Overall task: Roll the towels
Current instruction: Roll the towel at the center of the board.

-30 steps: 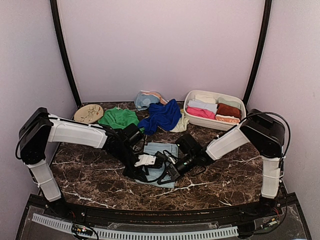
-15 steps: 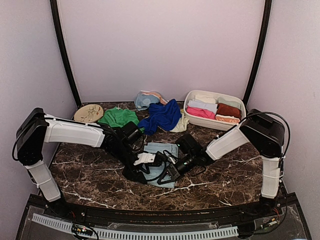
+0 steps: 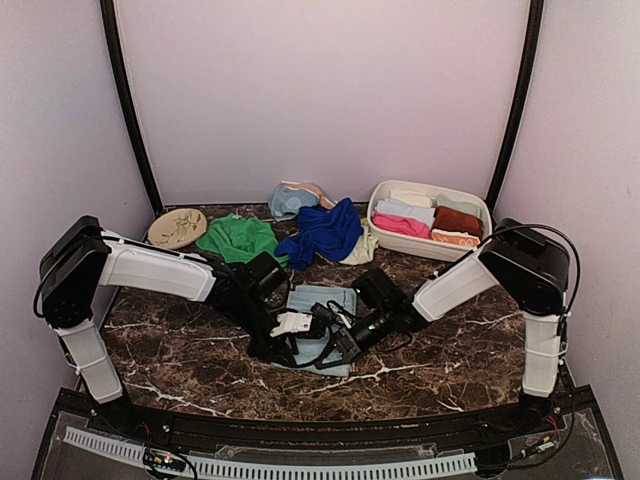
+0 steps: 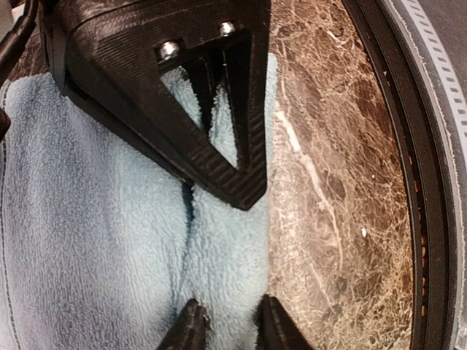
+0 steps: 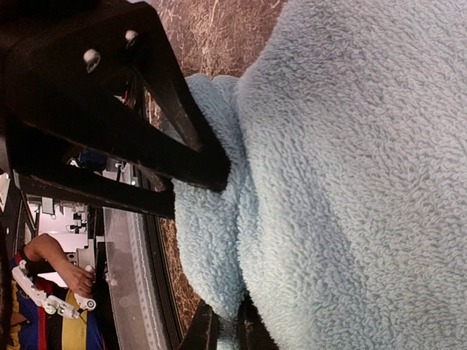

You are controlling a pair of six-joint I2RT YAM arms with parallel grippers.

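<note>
A light blue towel (image 3: 328,298) lies flat mid-table. My left gripper (image 3: 294,350) and right gripper (image 3: 330,350) meet at its near edge. In the left wrist view the towel (image 4: 87,219) has a raised fold along its edge, and my left gripper (image 4: 230,332) is closing on that fold. In the right wrist view my right gripper (image 5: 228,332) is shut on the towel's (image 5: 350,182) rolled-over edge. Green (image 3: 237,236), royal blue (image 3: 322,233) and pale yellow-green (image 3: 363,246) towels lie loose at the back.
A white basin (image 3: 428,247) at the back right holds rolled pink (image 3: 402,226), white (image 3: 405,210) and rust (image 3: 457,220) towels. A tan patterned disc (image 3: 177,226) sits back left. Another crumpled pale cloth (image 3: 293,198) lies by the back wall. The table's front rim (image 4: 408,182) is close.
My left arm swung slightly left and back. Both grippers stay at the towel's near edge, the right one still pinching it.
</note>
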